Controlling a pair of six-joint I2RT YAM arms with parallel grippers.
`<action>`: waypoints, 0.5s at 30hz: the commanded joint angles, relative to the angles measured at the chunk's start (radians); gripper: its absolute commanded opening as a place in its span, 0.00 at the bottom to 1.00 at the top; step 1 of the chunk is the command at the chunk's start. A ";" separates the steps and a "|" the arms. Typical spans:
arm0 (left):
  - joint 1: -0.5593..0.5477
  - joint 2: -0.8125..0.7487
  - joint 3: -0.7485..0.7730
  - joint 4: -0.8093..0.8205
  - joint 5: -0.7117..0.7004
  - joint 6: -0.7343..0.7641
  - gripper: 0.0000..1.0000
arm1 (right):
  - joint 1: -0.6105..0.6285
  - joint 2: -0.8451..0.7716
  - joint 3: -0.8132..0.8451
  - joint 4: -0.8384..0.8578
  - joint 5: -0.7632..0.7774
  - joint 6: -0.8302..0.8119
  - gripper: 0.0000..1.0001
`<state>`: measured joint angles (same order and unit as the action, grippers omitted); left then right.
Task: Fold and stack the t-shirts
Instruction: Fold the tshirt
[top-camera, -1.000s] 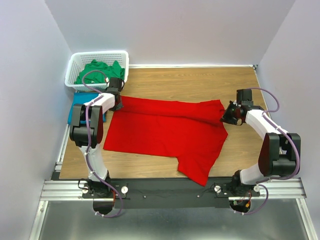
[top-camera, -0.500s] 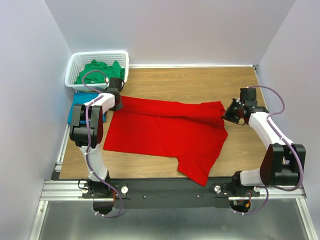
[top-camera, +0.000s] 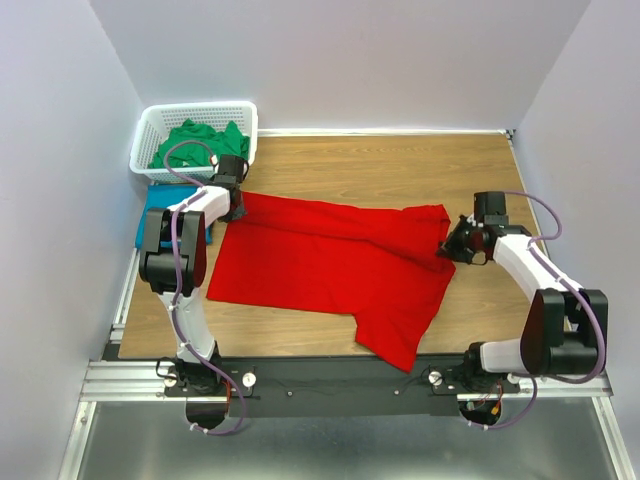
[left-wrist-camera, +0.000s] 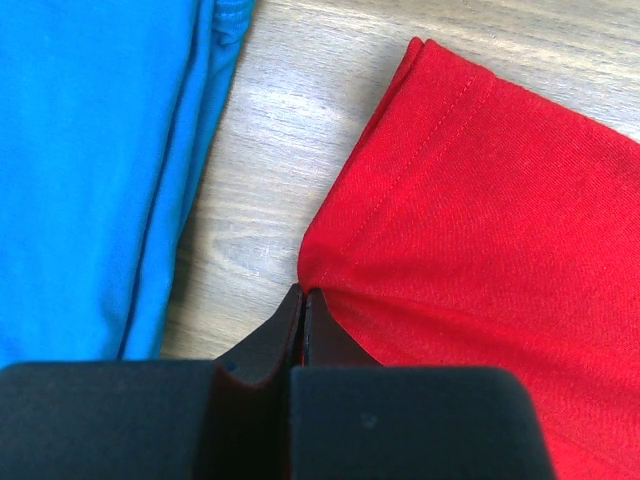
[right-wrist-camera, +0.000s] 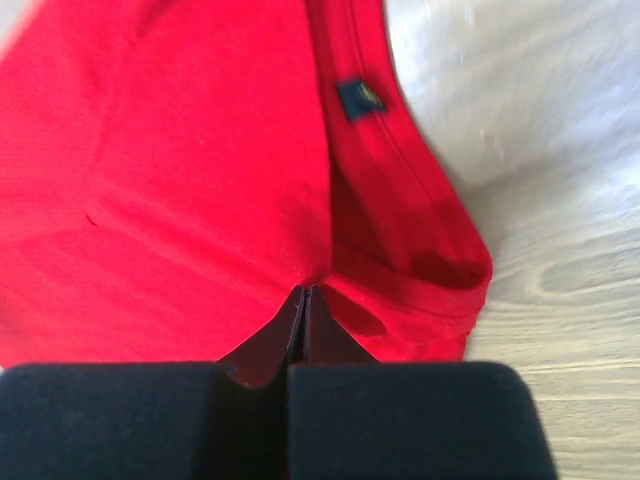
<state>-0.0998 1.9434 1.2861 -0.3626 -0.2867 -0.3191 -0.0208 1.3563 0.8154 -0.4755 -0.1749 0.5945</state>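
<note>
Wood table between pale walls, bare boards at 12 and 3 o'clock. Red shirt lies spread mid-table, creased, reaching the 6 o'clock edge. Left gripper is clamped on its 9 o'clock corner, right gripper on its 3 o'clock edge. Teal shirt, and basket holding green shirt, sit at 10.

t-shirt on table; basket behind left
</note>
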 joint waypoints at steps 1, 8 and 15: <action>0.006 0.009 -0.008 -0.021 0.001 -0.006 0.00 | 0.005 0.033 -0.048 -0.028 -0.061 0.014 0.04; 0.006 0.009 -0.010 -0.019 -0.002 -0.002 0.00 | -0.010 0.044 0.049 -0.026 0.014 -0.047 0.48; 0.008 0.009 -0.016 -0.010 0.001 0.000 0.00 | -0.132 0.171 0.179 0.236 -0.075 0.011 0.49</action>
<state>-0.0998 1.9434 1.2858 -0.3618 -0.2867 -0.3191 -0.1043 1.4521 0.9401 -0.4065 -0.2111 0.5716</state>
